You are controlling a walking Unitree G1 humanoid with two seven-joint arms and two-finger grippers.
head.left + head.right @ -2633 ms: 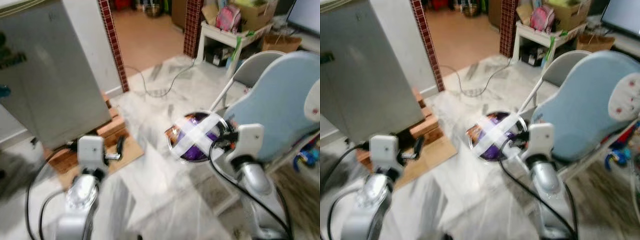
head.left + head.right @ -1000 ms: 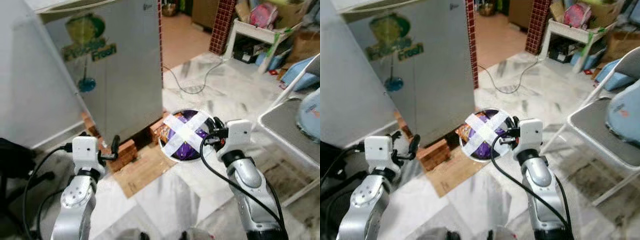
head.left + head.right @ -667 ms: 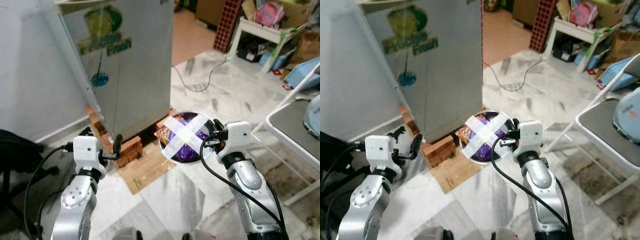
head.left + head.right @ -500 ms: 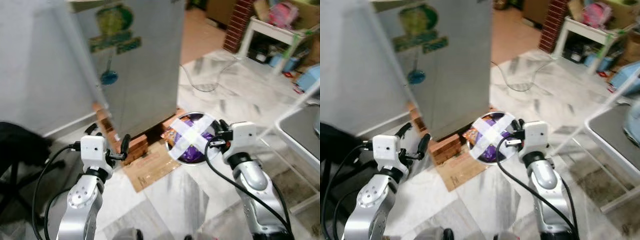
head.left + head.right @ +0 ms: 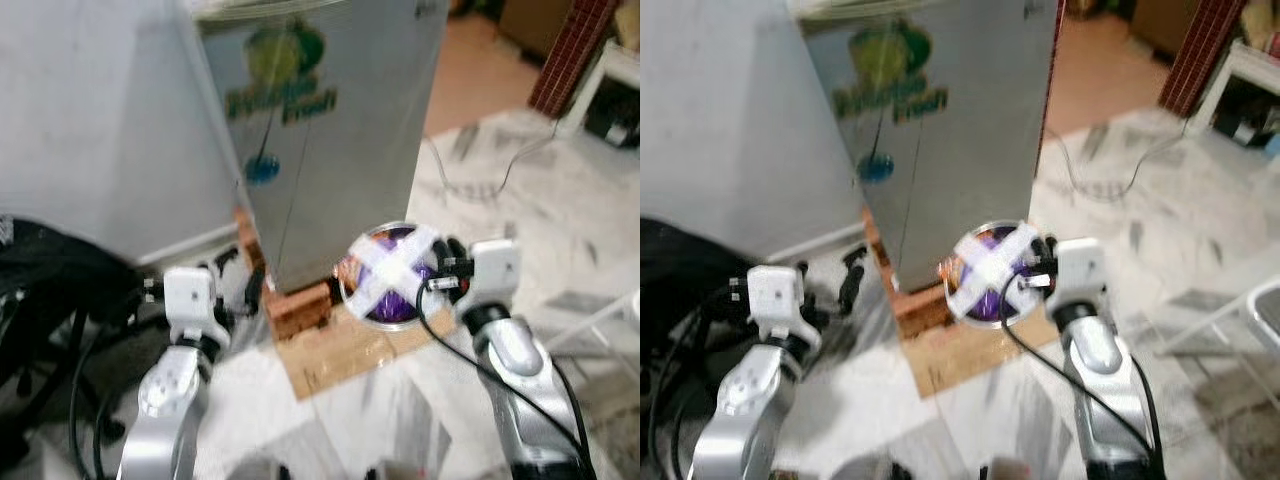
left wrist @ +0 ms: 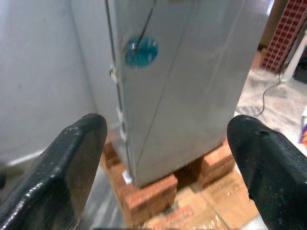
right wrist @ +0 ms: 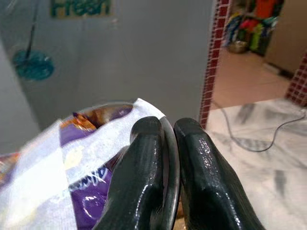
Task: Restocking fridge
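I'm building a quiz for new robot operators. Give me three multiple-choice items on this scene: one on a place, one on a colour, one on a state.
1. What does the fridge stand on?
A. bricks
B. a metal trolley
C. a blue rug

2. What colour are the tape strips crossed over the bowl?
A. red
B. white
C. black

3. How is the left gripper?
A. shut on a bottle
C. shut on the fridge door
B. open, holding nothing

Answers:
1. A: red bricks sit under the fridge's base, with cardboard in front of them.
2. B: two white strips form an X over the purple contents.
3. B: in the left wrist view its fingers are spread wide with the fridge seen between them; the right gripper is the one pinching the bowl's rim.
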